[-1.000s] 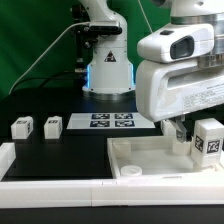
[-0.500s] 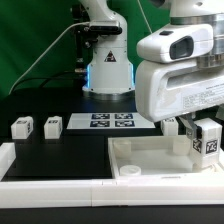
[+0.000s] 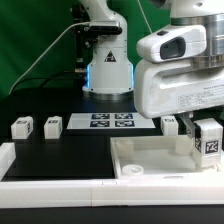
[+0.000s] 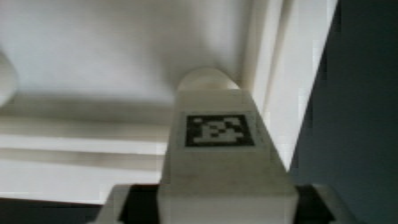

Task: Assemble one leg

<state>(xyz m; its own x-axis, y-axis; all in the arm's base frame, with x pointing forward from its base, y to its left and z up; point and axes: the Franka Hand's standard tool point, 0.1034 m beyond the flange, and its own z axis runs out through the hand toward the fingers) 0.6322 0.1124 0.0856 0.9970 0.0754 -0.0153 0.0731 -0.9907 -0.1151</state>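
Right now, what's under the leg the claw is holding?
The white tray piece lies beneath the leg, near its edge on the exterior view's right. Whether a corner socket sits directly below is hidden by the leg itself.

leg (image 3: 208, 141) no lower — no nearer tray (image 3: 150, 161)

Exterior cam sits low at the table edge, facing across the black table mat (image 3: 60, 155) toward the white robot arm base (image 3: 108, 70), at mid distance. Wrist cam looks along the small white tagged plastic leg block (image 4: 217, 130), super close. Both views catch that block and the big white plastic tray piece (image 3: 135, 152).
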